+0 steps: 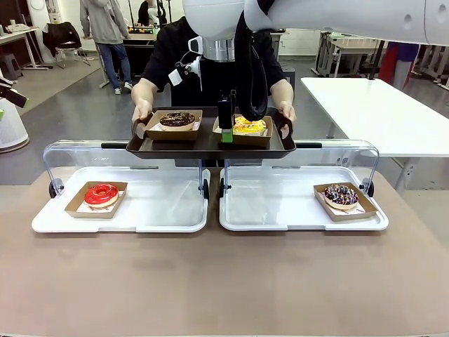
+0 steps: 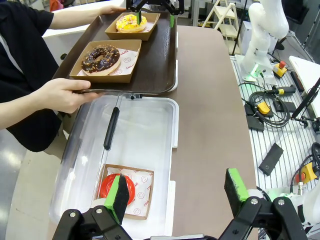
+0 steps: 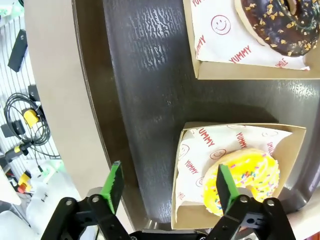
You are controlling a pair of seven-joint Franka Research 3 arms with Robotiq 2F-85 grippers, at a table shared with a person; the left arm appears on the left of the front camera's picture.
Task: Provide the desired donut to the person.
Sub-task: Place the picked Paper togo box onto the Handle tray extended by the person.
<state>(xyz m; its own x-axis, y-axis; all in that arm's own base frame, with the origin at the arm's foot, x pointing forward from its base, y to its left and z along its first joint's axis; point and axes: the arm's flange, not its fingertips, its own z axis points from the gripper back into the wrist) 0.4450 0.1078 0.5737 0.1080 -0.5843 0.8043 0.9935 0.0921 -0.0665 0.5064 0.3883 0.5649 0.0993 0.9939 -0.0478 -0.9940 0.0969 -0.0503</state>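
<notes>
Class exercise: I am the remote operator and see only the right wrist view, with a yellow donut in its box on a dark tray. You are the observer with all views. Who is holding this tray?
Observer: The person holds the dark tray with both hands, above the far edge of the table.
Operator: What else is on offer?
Observer: A red donut sits in a box on the left white tray, and a dark sprinkled donut on the right white tray.
Operator: Where is the other arm?
Observer: The left gripper hovers open to the left of the red donut's tray.
</notes>
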